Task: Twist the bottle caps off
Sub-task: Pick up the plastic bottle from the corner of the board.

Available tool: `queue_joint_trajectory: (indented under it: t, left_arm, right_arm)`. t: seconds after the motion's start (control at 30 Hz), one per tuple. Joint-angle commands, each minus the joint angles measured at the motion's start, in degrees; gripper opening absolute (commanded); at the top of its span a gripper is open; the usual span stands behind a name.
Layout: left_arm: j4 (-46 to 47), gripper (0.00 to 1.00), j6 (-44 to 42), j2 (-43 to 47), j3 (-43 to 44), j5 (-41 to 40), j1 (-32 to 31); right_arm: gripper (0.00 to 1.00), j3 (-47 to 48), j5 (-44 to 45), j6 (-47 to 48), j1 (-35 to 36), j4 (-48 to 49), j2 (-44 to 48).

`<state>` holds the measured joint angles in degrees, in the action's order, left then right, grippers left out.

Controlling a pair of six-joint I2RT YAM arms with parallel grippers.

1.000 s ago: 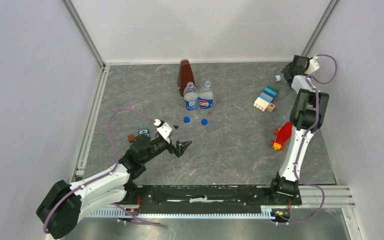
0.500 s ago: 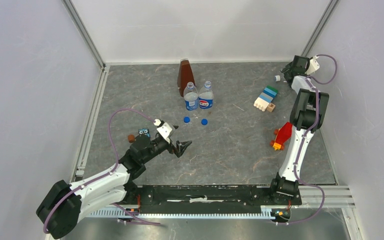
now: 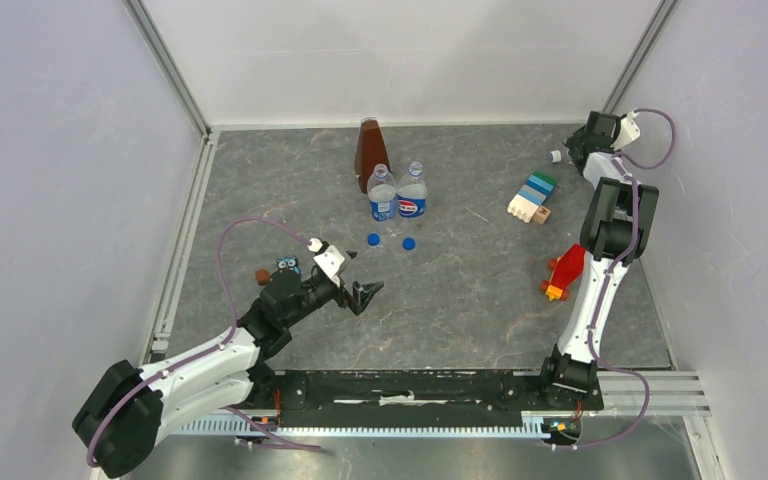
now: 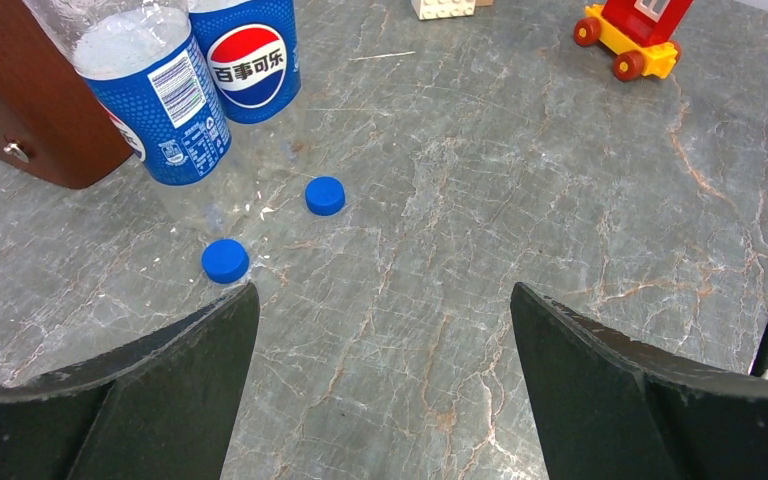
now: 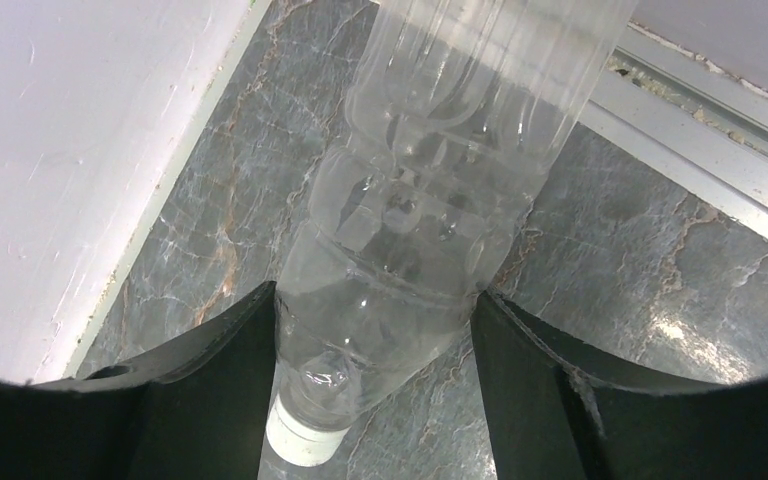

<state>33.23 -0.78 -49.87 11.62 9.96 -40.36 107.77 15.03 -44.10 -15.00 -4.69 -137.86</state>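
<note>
A: Starting near you, how is the left gripper?
B: Wide and empty above the table; two blue caps lie loose just beyond, before the labelled bottles.
A: And what remains?
B: Far right corner — your right gripper pinches the unlabelled bottle at its shoulder, white cap on. I judge it light, thin, slippery; squeeze gently, turn at the cap's rim.

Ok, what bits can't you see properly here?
- Right wrist view: clear bottle, base cut off by top edge; unclear whether fingers squeeze it.
- Top view: right gripper mostly hides that bottle; only its white cap shows.
- Left wrist view: labelled bottles, tops cut off by top edge.
</note>
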Motion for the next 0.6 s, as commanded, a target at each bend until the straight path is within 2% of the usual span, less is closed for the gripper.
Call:
queue_joint_trajectory:
  t: [0.0,0.17,0.37,0.57]
  left_arm:
    - [2.13,1.00,-1.21,0.12,1.30,-0.93,0.10]
    - [3.01,1.00,-0.85,-0.60,1.39,-0.78,0.10]
    - [3.77,1.00,-0.07,-2.02,1.74,-0.05,0.10]
    - [3.51,1.00,0.11,-0.70,1.35,0.23,0.15]
  right_arm:
    - [0.66,-3.13,1.48,2.12,-0.71,4.17,0.71]
    - [0.51,-9.17,1.30,5.69,-0.18,9.13,5.91]
    - [0.45,-18.36,1.21,10.37,1.49,14.85,14.69]
    - [0.44,-21.04,-1.11,15.65,2.76,15.60,20.41]
